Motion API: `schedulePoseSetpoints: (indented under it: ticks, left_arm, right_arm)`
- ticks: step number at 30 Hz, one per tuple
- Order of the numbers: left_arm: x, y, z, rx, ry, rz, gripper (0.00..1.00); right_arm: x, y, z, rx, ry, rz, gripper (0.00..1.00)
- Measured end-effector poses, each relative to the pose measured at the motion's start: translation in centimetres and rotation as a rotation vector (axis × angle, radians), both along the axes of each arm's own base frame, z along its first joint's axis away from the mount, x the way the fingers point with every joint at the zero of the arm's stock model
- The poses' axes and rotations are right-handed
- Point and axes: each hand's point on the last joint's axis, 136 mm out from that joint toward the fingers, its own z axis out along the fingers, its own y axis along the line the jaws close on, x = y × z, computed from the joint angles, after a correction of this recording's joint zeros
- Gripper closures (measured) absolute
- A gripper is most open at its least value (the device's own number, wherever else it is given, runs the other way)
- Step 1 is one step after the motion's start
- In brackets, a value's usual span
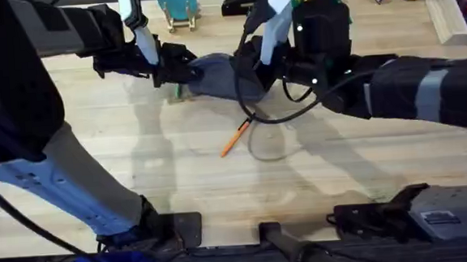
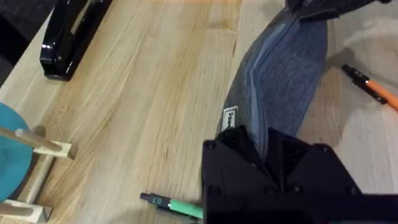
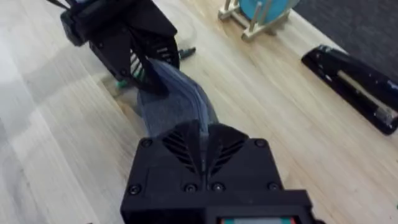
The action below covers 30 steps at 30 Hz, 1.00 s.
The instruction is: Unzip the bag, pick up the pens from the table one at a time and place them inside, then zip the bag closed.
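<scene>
Both grippers pinch the bag [image 1: 218, 75] — one at each end.

Left gripper [image 1: 173, 70] clenches its 9 o'clock end, right gripper [image 1: 250, 69] its 3 o'clock end, above the table [image 1: 137, 153]. Orange pen [image 1: 235, 137] lies at 6 o'clock of the bag; green pen [image 2: 177, 206] beside the left gripper.

Both arms reach forward, converging mid-scene. Left end effector [image 1: 179, 71] pinched closed; right end effector [image 1: 246, 72] pinched closed opposite, facing it.

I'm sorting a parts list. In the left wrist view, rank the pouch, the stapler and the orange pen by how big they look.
1. Pouch, largest.
2. Stapler, cut off by the frame edge, so its true size is unsure.
3. Orange pen, smallest, also cut off.
</scene>
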Motion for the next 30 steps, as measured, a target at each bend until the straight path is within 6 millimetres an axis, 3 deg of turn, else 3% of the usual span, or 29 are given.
schedulePoseSetpoints:
  ticks: [5, 12, 16, 20, 30]
  left_arm:
    - [0.0, -0.1, 0.0, -0.002, -0.001, -0.003, 0.959]
    - [0.0, -0.2, 0.0, -0.002, -0.001, -0.004, 0.959]
    - [0.0, -0.2, 0.0, -0.002, -0.001, -0.004, 0.959]
    - [0.0, -0.2, 0.0, -0.002, -0.001, -0.004, 0.959]
    - [0.0, -0.2, 0.0, -0.002, -0.001, -0.004, 0.959]
  right_arm:
    - [0.0, 0.6, -0.2, 0.019, 0.005, 0.007, 0.971]
    - [-0.1, 2.7, 1.6, 0.063, -0.039, 0.054, 0.972]
    - [0.0, 3.3, 1.5, 0.067, -0.036, 0.065, 0.972]
    - [0.0, 3.4, 1.1, 0.063, -0.029, 0.065, 0.972]
    - [0.5, 3.1, 2.9, 0.094, -0.033, 0.019, 0.972]
